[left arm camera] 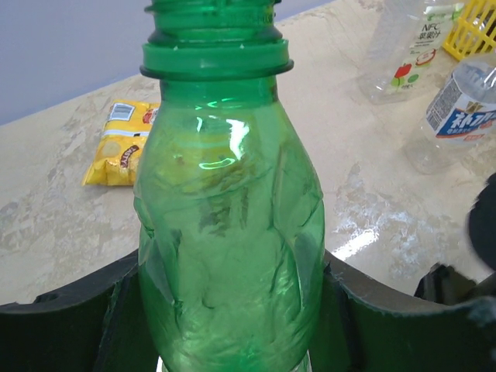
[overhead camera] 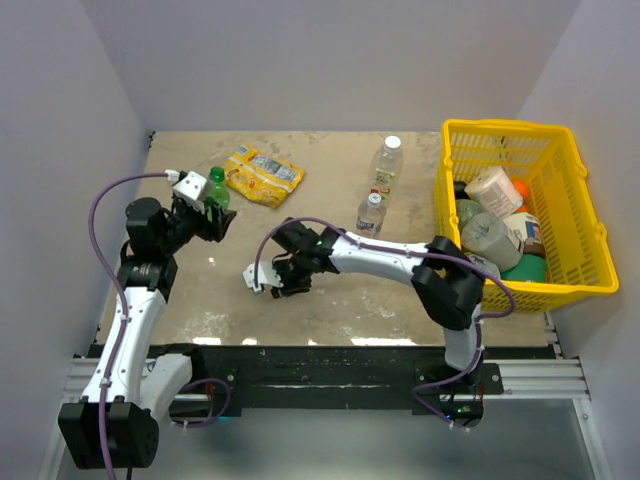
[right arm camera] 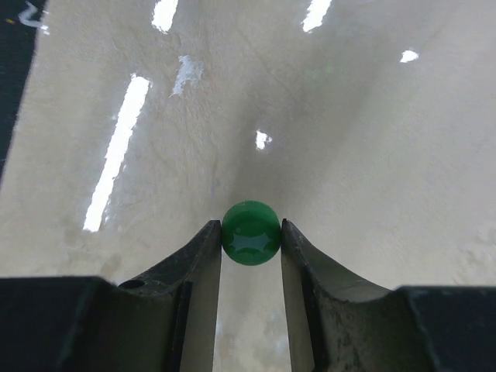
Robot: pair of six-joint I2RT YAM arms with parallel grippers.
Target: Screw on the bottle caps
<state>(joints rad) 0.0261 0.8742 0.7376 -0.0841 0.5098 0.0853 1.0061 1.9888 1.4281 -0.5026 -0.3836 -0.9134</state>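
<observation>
Dark green round plastic cap [right arm camera: 250, 233] sits pinched between the right gripper's [right arm camera: 249, 229] fingertips for threading; the left gripper [left arm camera: 232, 325] clamps the uncapped green plastic bottle [left arm camera: 232, 201], steadying it.

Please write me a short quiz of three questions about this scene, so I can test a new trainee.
1. True or false: the green plastic bottle gripped by the left fingers has no cap on its neck.
2. What do the right fingers pinch? A) a white cap B) a small round dark green plastic cap C) a yellow packet
3. How many clear plastic bottles stand outside the yellow plastic basket?
Key: 1 true; 2 B; 3 two.
</observation>
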